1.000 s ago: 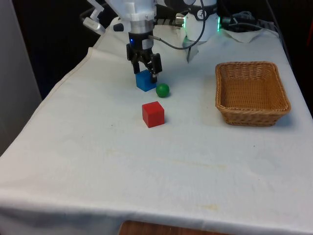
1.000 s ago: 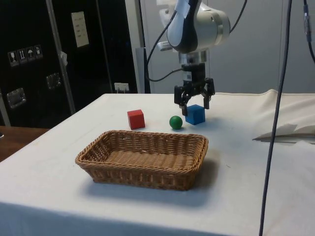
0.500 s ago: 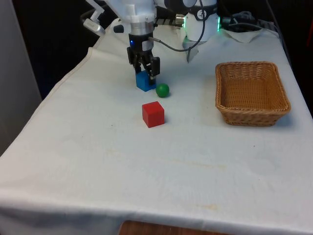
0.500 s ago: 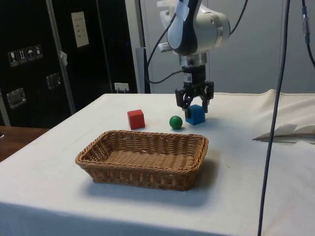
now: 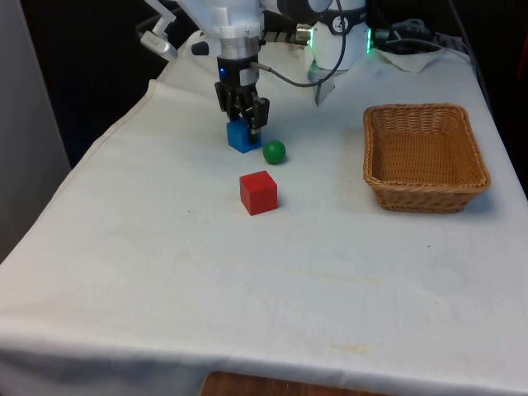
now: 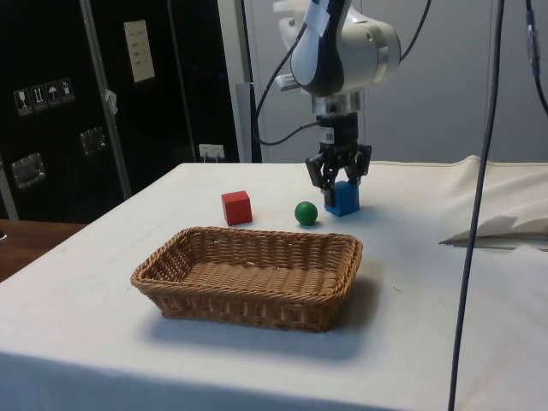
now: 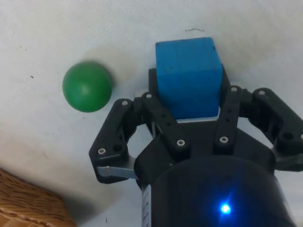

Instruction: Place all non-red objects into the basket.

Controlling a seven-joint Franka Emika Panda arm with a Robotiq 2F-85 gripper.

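**A:** Blue block [image 5: 242, 137], that is the one it is working on. Where is it?

**B:** It is on the table [image 5: 247, 272], right between the jaws. The gripper [image 7: 189, 101] has its two fingers [image 7: 154, 106] pressed on the block's sides. So the jaws are closed on the blue block.

**A:** Is the block up in the air?

**B:** I think it sits on the cloth, or just about. In the side view the gripper [image 6: 340, 175] is low over the blue block [image 6: 346, 198], and I can't see a gap under it.

**A:** What is next to it?

**B:** A green ball [image 5: 274, 151] is just beside the block, not touching it. You can see the ball [image 7: 87, 86] near the fingers too. A bit closer to the front view's camera is a red block [image 5: 258, 191]. That one should not go in.

**A:** And the basket [image 5: 425, 192]?

**B:** It is well apart from the blocks, on the front view's right. From the side the basket [image 6: 248, 295] has nothing in it.

**A:** So how much is done?

**B:** Nothing is in the basket yet. I think the first step, grabbing the blue block, is just about done. It must be lifted, carried over and let go. Then the green ball needs the same trip. The red block can rest where it is.
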